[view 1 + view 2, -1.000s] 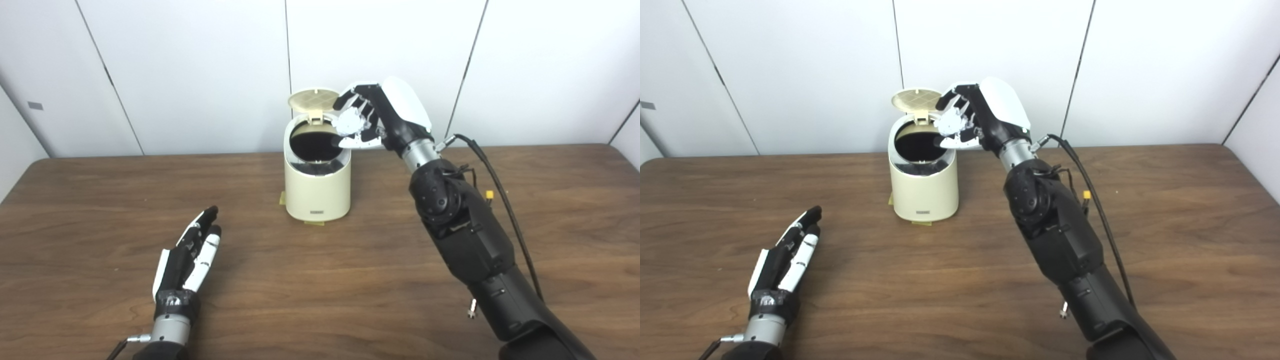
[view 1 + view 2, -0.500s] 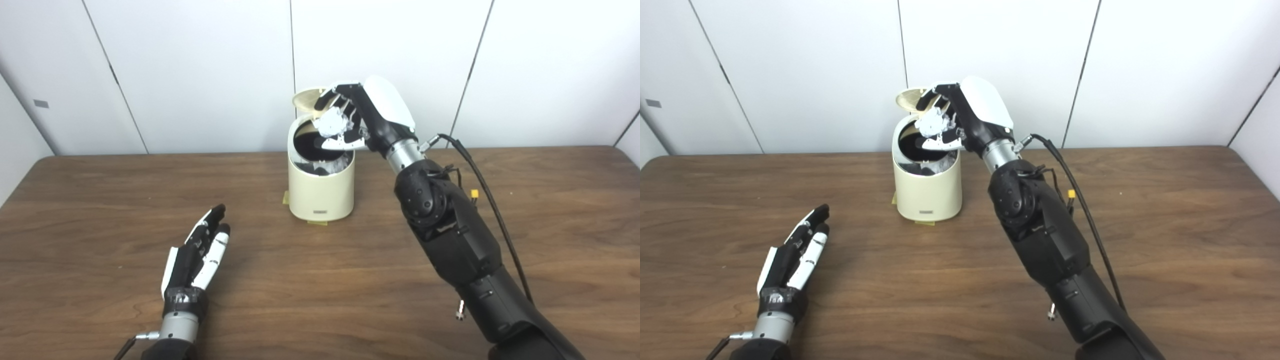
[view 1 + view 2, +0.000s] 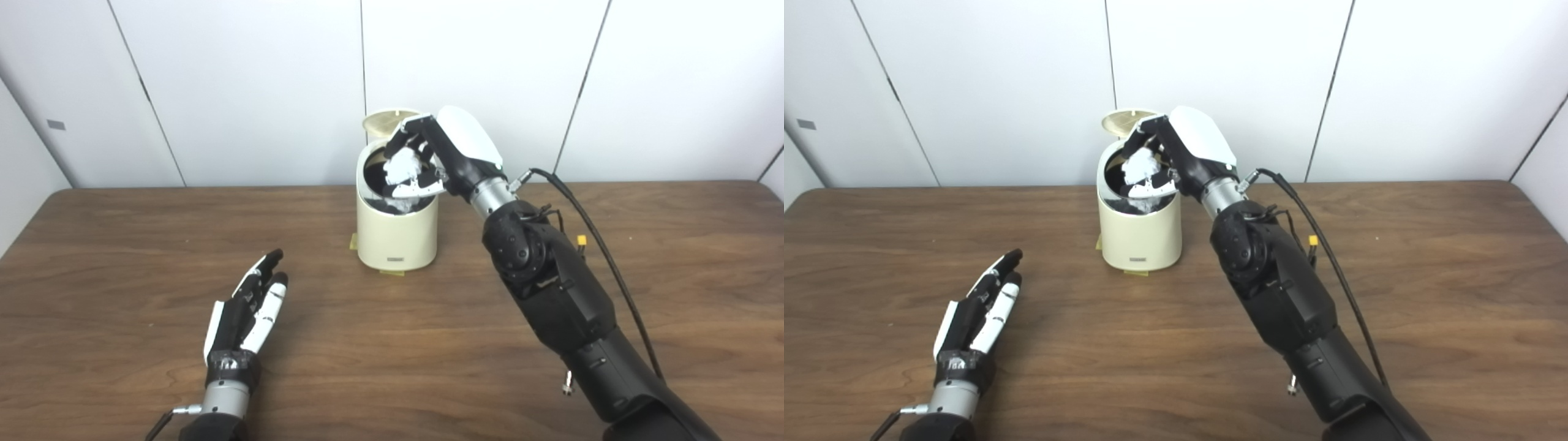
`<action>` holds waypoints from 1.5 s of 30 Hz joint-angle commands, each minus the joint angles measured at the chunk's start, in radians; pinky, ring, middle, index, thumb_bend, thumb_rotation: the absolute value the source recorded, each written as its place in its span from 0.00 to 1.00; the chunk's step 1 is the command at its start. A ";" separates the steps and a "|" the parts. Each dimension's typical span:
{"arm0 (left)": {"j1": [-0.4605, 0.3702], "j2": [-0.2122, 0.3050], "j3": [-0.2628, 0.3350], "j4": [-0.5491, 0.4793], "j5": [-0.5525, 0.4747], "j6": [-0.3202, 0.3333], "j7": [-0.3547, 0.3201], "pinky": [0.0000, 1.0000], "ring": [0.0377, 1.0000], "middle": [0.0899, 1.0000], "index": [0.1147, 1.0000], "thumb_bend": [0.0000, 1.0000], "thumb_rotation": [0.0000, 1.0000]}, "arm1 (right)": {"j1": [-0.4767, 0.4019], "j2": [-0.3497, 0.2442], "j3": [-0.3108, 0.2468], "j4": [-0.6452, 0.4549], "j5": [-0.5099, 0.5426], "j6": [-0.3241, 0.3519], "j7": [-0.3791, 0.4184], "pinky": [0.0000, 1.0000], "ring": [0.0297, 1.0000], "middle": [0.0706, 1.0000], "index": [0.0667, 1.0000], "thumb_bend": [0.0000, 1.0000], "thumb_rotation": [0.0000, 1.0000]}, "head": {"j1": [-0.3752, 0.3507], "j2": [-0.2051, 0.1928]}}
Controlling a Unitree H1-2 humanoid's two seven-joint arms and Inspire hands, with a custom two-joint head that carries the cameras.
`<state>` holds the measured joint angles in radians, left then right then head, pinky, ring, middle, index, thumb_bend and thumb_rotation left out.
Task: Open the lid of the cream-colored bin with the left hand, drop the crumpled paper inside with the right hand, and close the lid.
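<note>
The cream-colored bin [image 3: 397, 236] stands at the back middle of the table, its round lid [image 3: 384, 120] tipped up behind the dark opening. Directly over that opening is my right hand [image 3: 436, 153], shut on the white crumpled paper [image 3: 402, 166], which sits just above the rim. My left hand [image 3: 248, 312] hovers open above the table at the front left, well away from the bin, holding nothing.
The brown wooden table [image 3: 704, 257] runs wide on both sides of the bin. White wall panels [image 3: 245, 73] stand close behind it. A black cable [image 3: 603, 245] with a yellow connector hangs along my right forearm.
My right hand has carried the paper leftward and down, from beside the bin's rim to over its opening. The left hand stays open above the table. The camera has shifted slightly.
</note>
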<state>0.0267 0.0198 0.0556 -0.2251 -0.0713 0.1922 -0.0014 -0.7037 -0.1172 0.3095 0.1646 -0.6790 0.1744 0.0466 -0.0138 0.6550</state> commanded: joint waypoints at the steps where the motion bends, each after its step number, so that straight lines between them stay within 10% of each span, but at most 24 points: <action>1: -0.017 -0.001 -0.002 -0.057 -0.021 0.007 -0.012 1.00 1.00 0.96 0.85 0.42 0.52 | -0.052 0.003 -0.008 -0.039 0.006 -0.007 -0.001 0.65 0.69 0.68 0.46 0.52 0.14 | -0.002 0.000; 19: -0.014 0.021 -0.025 -0.091 -0.025 0.045 -0.030 1.00 1.00 0.90 0.76 0.38 0.39 | -0.040 0.014 -0.017 -0.053 0.020 -0.032 -0.020 0.55 0.59 0.60 0.46 0.52 0.14 | -0.005 0.002; 22: -0.014 0.021 -0.025 -0.089 -0.030 0.042 -0.028 1.00 1.00 0.89 0.76 0.37 0.38 | -0.031 0.025 -0.041 -0.066 0.040 -0.050 -0.058 0.41 0.41 0.47 0.50 0.51 0.02 | -0.008 0.002; 36: -0.042 0.031 -0.006 -0.057 -0.041 0.034 -0.030 1.00 1.00 0.94 0.82 0.35 0.32 | 0.064 -0.004 -0.178 -0.250 0.118 -0.005 -0.082 0.30 0.39 0.47 0.49 0.50 0.00 | -0.019 -0.009; 45: -0.212 0.089 0.011 0.036 0.010 0.078 -0.020 1.00 0.95 0.89 0.87 0.38 0.38 | 0.241 -0.041 -0.277 -0.384 0.203 0.090 -0.047 0.35 0.41 0.46 0.50 0.50 0.00 | -0.013 -0.019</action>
<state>-0.1109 0.0916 0.0599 -0.1844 -0.0687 0.2707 -0.0178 -0.4470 -0.1530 0.0468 -0.1735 -0.4873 0.2467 -0.0007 -0.0260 0.6351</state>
